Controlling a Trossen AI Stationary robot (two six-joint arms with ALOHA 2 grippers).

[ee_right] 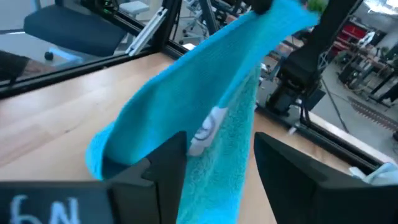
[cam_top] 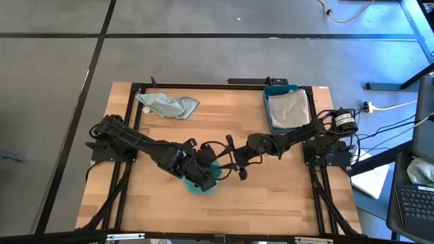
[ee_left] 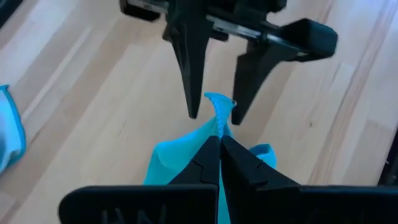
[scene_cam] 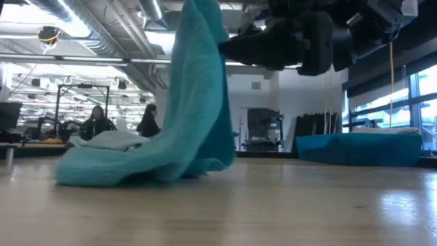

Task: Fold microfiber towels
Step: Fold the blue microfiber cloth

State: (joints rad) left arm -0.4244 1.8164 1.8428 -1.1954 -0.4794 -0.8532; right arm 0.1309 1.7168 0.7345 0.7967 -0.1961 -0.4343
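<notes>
A teal microfiber towel (cam_top: 196, 184) hangs over the middle of the table. Its top is caught in my shut left gripper (ee_left: 219, 140), and its lower folds (scene_cam: 123, 172) lie heaped on the wood. My right gripper (ee_left: 213, 117) is open. It faces the left one, with a finger on each side of the towel's upstanding corner (ee_left: 217, 102). In the right wrist view the towel's white tag (ee_right: 205, 132) hangs between those fingers. A pale crumpled towel (cam_top: 167, 105) lies at the far left. A grey folded towel (cam_top: 288, 108) sits in the blue tray (cam_top: 268, 102). My left gripper pinches the teal towel between its two fingers just below one corner (ee_left: 219, 127), whose tip sticks out past the fingertips. The fingers slant down from the table's left. The towel hangs below them in a draped sheet (scene_cam: 198, 89), its lower part on the table. My right gripper is astride the same corner; whether a finger (ee_right: 166, 163) touches the cloth I cannot tell.
The blue tray stands at the far right of the table. Bare wood lies along the near edge (cam_top: 224, 217) and between the pale towel and the tray. People sit in the room beyond the table (scene_cam: 95, 124).
</notes>
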